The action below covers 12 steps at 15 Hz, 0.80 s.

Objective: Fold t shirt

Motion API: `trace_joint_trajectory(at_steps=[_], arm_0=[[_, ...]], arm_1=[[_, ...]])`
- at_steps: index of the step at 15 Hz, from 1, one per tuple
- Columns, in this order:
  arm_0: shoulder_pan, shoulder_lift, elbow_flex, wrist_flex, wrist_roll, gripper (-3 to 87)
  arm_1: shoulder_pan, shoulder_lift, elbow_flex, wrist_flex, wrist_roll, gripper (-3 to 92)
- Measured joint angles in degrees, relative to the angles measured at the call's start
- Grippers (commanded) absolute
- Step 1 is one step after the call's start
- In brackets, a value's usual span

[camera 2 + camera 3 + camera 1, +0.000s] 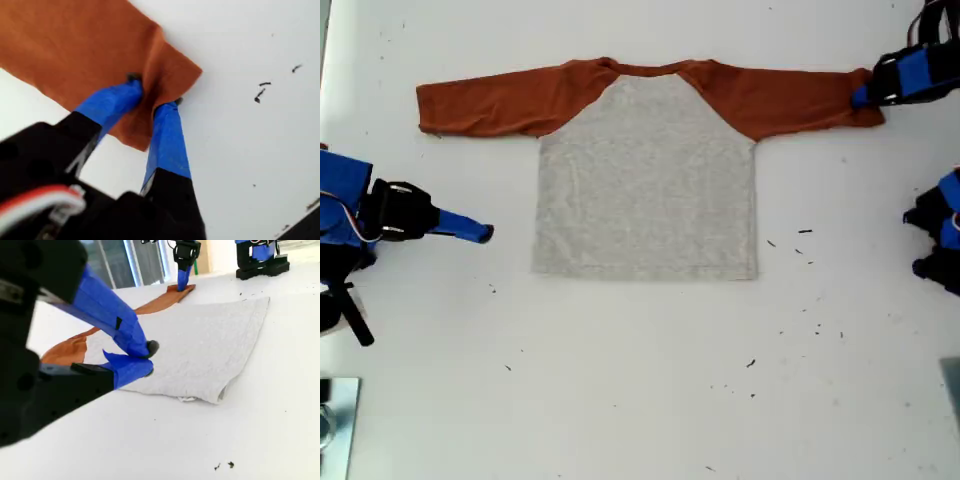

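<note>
The t shirt (646,175) lies flat on the white table (640,400), grey body in the middle and both orange sleeves stretched out straight toward the exterior view's left and right. No print shows on the side facing up.

My first gripper (152,97) is at the cuff of the sleeve (800,98) on the exterior view's right. Its 2 blue fingers (167,135) are pinching a raised ridge of orange cloth between them, so the hold is on the very end of that sleeve.

My second gripper (145,360) hovers over bare table at the exterior view's left, near the grey hem corner but apart from the cloth. Its fingers are nearly pressed together and hold nothing.

The fabric looks light, thin and very soft. It bunches where it is pinched, so I judge it will drape and drag rather than keep any shape. A sleeve end is a good place to grip for laying the sleeve across the body. The hem corners and shoulder seams should suit the later folds. Lifting only a little should stop the rest of the shirt from sliding on the smooth table. 1 sleeve fold seems to be just starting; nothing is folded yet.
</note>
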Motion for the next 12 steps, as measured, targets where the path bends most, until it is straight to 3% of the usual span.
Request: trace_joint_trajectory(at_steps=[5,7,11,12], arm_0=[[-0.18,0.0,0.0,0.0,0.0,-0.1],[-0.18,0.0,0.0,0.0,0.0,-0.1],[-0.18,0.0,0.0,0.0,0.0,-0.1],[-0.18,0.0,0.0,0.0,0.0,-0.1]], arm_1=[[-8.44,6.68,-12.66,15.29,6.24,3.4],[-19.07,8.09,-23.12,21.09,13.54,3.4],[-49.75,-3.96,-45.53,19.69,27.25,4.6],[-55.46,-10.02,-53.53,19.69,27.95,26.9]])
